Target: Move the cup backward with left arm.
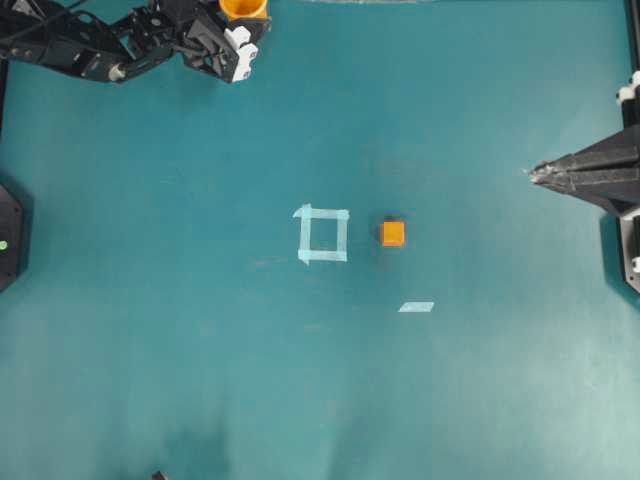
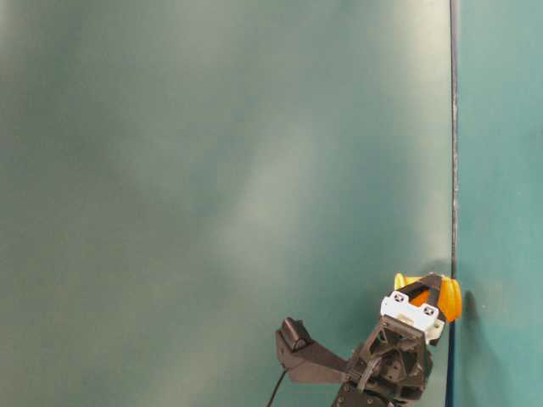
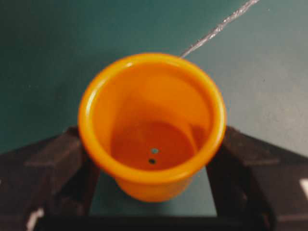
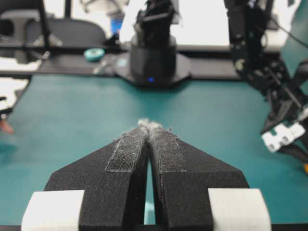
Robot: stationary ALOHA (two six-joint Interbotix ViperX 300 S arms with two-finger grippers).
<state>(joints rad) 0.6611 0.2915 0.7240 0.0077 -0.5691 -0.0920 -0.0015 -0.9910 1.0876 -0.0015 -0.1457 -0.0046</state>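
The orange-yellow cup (image 1: 243, 8) stands at the far back edge of the teal table, cut off by the top of the overhead view. My left gripper (image 1: 244, 16) is shut on the cup, one black finger (image 3: 67, 163) against each side below the rim. The left wrist view looks down into the cup (image 3: 152, 120), which is empty and has two small holes in its floor. From table level the cup (image 2: 447, 298) shows just past the left gripper (image 2: 427, 298). My right gripper (image 1: 532, 174) rests at the right edge, shut (image 4: 150, 126) with nothing in it.
A small orange cube (image 1: 393, 233) lies near the middle, beside a square of pale tape (image 1: 323, 234). A short tape strip (image 1: 416, 307) sits nearer the front. A seam (image 3: 216, 30) runs close behind the cup.
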